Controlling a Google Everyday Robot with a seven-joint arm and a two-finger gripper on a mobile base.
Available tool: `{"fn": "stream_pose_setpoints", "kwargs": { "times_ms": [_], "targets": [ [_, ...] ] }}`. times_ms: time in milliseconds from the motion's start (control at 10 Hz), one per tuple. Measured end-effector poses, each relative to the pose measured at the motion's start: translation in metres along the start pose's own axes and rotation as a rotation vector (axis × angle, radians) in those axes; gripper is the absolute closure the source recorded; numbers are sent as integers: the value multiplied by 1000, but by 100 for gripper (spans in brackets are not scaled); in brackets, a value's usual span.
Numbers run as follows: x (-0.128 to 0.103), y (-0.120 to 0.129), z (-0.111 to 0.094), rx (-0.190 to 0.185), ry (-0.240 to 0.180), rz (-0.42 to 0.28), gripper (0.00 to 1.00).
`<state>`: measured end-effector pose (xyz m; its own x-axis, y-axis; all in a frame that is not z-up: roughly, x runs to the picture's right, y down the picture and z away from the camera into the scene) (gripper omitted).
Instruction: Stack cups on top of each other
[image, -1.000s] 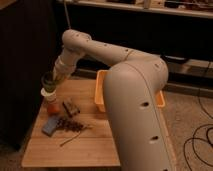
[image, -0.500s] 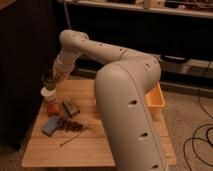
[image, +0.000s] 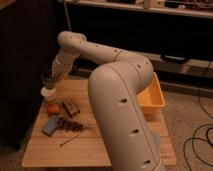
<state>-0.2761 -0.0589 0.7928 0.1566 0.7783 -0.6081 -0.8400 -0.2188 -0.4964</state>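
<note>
Two cups at far left edge of wooden table (image: 85, 150), one over the other: green cup (image: 48, 80) directly above white cup (image: 48, 93), aligned on the same vertical line. Cannot tell whether touching or just apart.

Gripper (image: 56, 74) right at the upper rim of green cup, coming in from above and to the right. Spread, pressed together or pinching the cup: cannot tell, end of wrist merges with the cup in dim light.

Just below white cup, nearer the camera: orange fruit (image: 52, 108), close but apart from it. Further toward the camera: flat blue object (image: 50, 126) lying on the wood.

Right of the fruit: small dark block (image: 71, 106). Below it, brown clump (image: 71, 125) just beside the blue object, and a thin stick (image: 70, 140) lying at a slant.

Centre: bulky white arm (image: 120, 100), arching from lower middle up and left to the cups, covering much of the tabletop.

Right: yellow-orange bin (image: 155, 97) at the table's right edge, partly hidden behind the arm, well apart from the cups.

Far right, on the floor: dark cables (image: 200, 135).
</note>
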Motion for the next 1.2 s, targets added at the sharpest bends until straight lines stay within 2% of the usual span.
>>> {"fn": "stream_pose_setpoints", "kwargs": {
  "times_ms": [500,700,1200],
  "targets": [
    [-10,-1,12,-13,-34,29,94],
    [-14,-2,20,-31,-30,38,94],
    [-20,-3,42,-46,-10,38,94]
  ]
}}
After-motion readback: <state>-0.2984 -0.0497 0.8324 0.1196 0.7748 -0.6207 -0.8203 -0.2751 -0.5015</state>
